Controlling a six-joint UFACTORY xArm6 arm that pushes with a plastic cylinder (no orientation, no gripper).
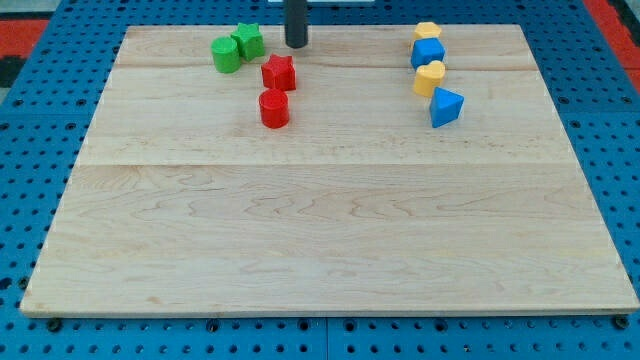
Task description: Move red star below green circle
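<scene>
No pincer on this arm, just my tip near the frame's top, slightly upper right of the red star, green circle further left

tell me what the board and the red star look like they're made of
Board: looks like pale wood, matte, with visible grain lines and seams between planks. Red star: probably painted wood or plastic, uniform saturated colour with a slight sheen; the picture cannot settle which. My tip sits just above and right of it.
</scene>
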